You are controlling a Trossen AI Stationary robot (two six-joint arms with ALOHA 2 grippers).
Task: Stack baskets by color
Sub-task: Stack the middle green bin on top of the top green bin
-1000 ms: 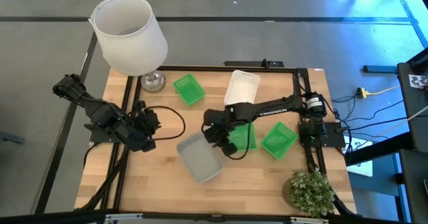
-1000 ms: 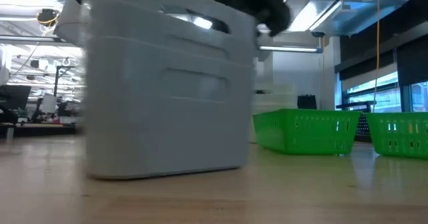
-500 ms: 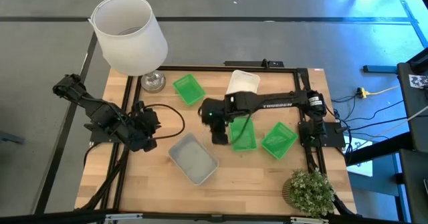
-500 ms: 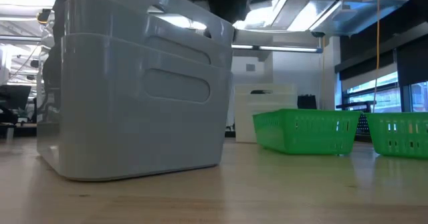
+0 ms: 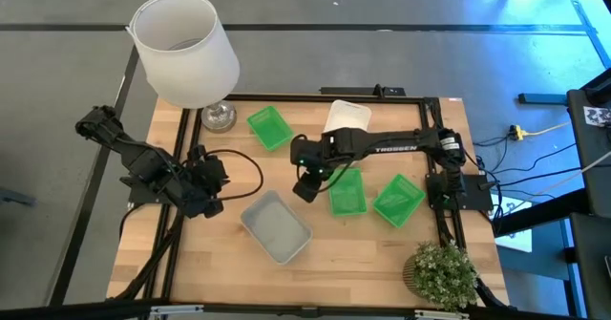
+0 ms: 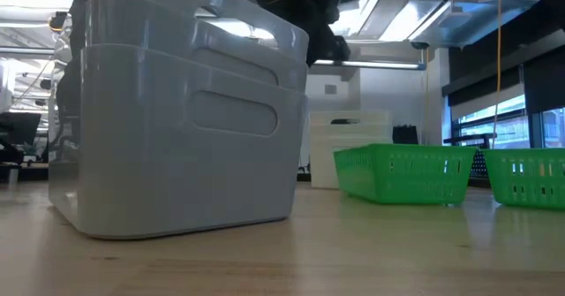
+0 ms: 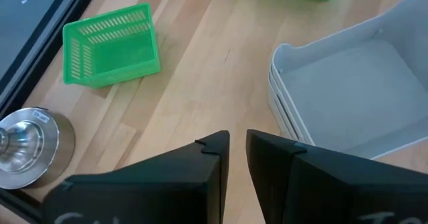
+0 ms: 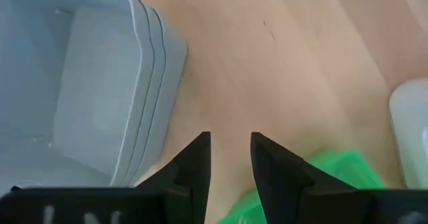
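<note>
From above, the grey basket stack (image 5: 275,226) is sitting near the middle of the bench (image 5: 353,253), with the right hand (image 5: 305,185) hovering just beside it, between it and a green basket (image 5: 347,192). Its wrist view is showing fingers (image 8: 194,162) slightly parted around bare wood, gripping nothing. The low view is revealing the stack's nested rims. The left hand (image 7: 234,158) is waiting at the bench's left edge, narrowly open and empty.
</note>
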